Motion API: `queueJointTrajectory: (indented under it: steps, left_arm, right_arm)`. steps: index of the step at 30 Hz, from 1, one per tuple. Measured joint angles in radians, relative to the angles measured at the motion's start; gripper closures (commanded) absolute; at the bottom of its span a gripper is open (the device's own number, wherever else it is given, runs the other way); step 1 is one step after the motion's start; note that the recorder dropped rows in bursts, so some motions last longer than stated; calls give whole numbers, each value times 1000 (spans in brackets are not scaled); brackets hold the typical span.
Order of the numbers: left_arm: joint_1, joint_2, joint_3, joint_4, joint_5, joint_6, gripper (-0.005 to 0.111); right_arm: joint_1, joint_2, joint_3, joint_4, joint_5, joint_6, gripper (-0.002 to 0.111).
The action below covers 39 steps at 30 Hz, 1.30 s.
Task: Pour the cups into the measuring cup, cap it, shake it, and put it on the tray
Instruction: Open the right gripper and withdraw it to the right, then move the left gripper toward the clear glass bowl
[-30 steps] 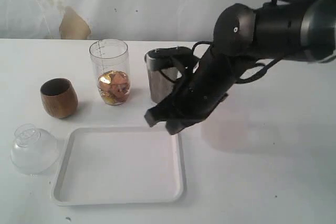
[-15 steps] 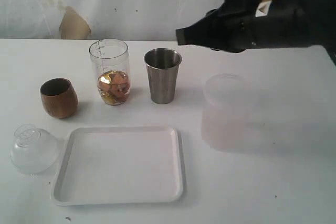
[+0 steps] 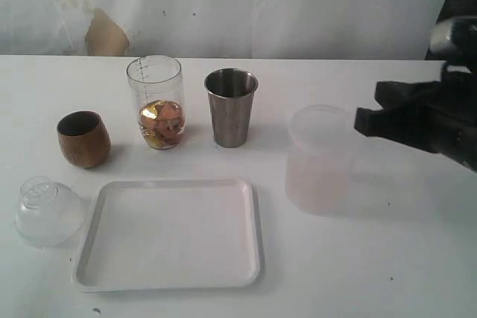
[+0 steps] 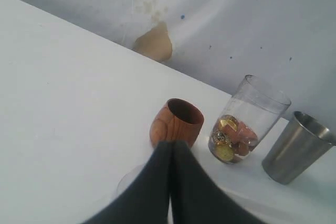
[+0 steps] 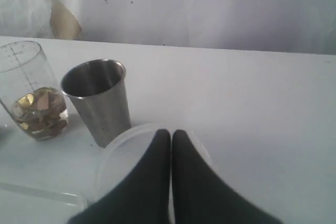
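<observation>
Pouring step, I reckon: measuring cup point(image 3: 155, 102) is standing on desk point(image 3: 387, 258) beyond tray point(image 3: 171, 236), part-filled. Left hand point(image 4: 170, 145) and right hand point(image 5: 170, 134) are both sitting pinched together, empty. Next: opening onto frosted cup point(image 3: 320, 161), contents unclear.

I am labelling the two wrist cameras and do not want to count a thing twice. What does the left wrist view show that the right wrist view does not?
Only the left wrist view shows the brown wooden cup. Only the right wrist view shows the frosted plastic cup and a corner of the white tray. Both show the measuring cup, with gold and pink pieces at its bottom, and the steel tumbler beside it.
</observation>
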State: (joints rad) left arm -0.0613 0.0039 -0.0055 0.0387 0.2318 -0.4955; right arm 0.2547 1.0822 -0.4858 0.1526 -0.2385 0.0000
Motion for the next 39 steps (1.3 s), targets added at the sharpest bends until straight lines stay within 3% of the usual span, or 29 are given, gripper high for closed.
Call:
queueJointTrajectory:
  steps: [16, 27, 34, 37, 39]
  left_arm:
    - [0, 0, 0, 15, 0, 27, 107]
    - [0, 0, 0, 186, -4, 296, 107]
    - [0, 0, 0, 360, -140, 474, 107]
    - [0, 0, 0, 306, -255, 389, 107]
    - [0, 0, 0, 234, -357, 240, 107]
  right_arm:
    - [-11, -670, 425, 5, -33, 16, 108]
    - [-11, -1064, 480, 9, 181, 7, 108]
    - [-11, -1076, 480, 9, 275, -30, 108]
    - [-11, -1076, 480, 9, 318, -55, 108]
    - [-11, -1076, 480, 9, 334, -62, 108]
